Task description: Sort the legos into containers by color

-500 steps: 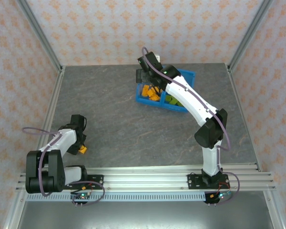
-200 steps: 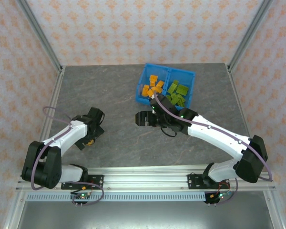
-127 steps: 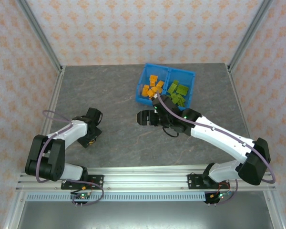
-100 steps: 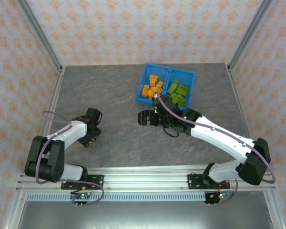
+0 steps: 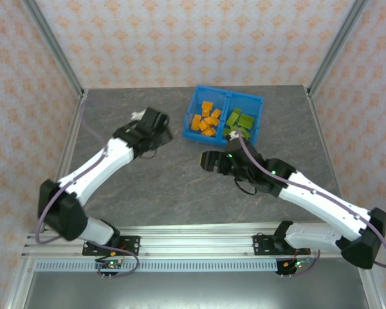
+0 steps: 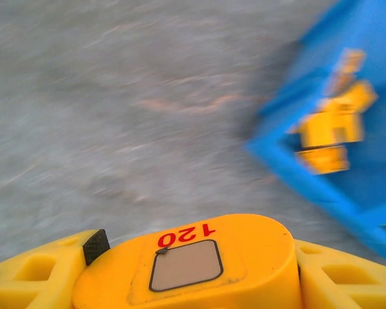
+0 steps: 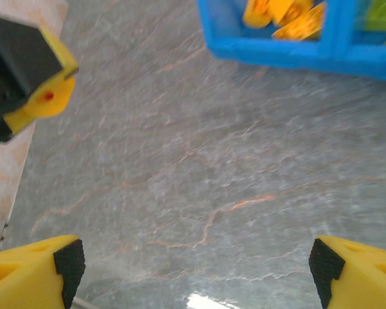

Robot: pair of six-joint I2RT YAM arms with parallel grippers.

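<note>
My left gripper (image 5: 158, 127) hovers just left of the bin (image 7: 270, 53); it holds a yellow object. My right gripper (image 7: 196, 257) is spread wide over the table (image 5: 148, 183), near the bin. Orange legos (image 5: 204, 119) fill the left compartment, green legos (image 5: 240, 123) the right.

walls (image 5: 180, 38): peach floral paper | tabletop (image 5: 174, 187): grey, marbled | posts (image 5: 54, 45): metal, possibly aluminium | rail (image 5: 193, 233): slotted, silver
</note>
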